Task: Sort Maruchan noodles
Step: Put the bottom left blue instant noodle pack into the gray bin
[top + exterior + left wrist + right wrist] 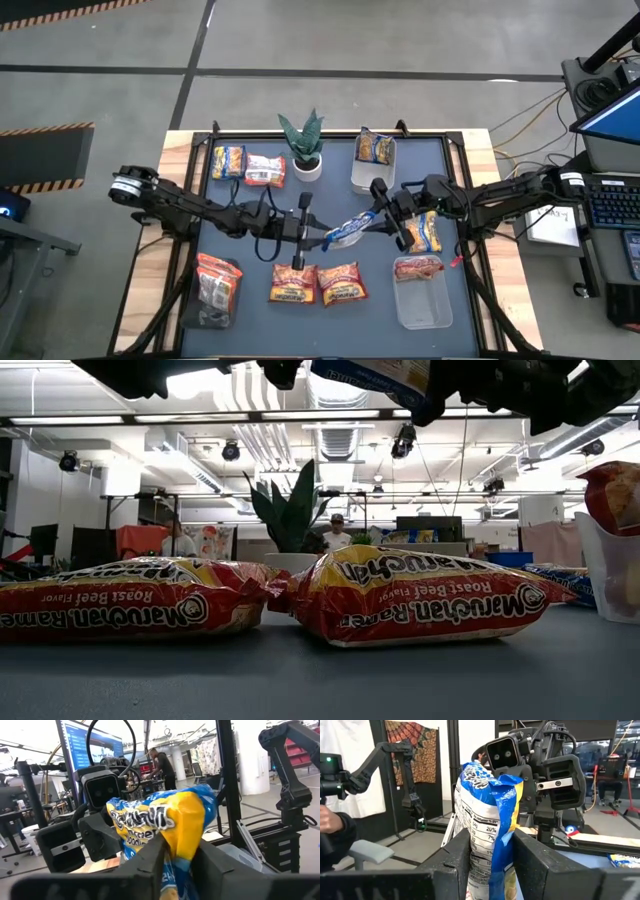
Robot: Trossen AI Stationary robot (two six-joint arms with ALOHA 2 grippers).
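A yellow-and-blue Maruchan packet (348,232) hangs above the mat's middle, crumpled, pinched at both ends. Taking it as the landmark: two orange-red Roast Beef packets (293,284) and (342,284) lie flat just below it, side by side. A further orange-red packet (217,280) lies off to its lower left. Up-left of it lie a yellow one (228,161) and a red-and-white one (265,169). Right of it lies another yellow-and-blue packet (427,232), with a reddish one (418,268), probably in a bin, below that. Up-right, one more yellow packet (375,149) stands tilted.

blue-yellow noodle packet (487,830), between jaws
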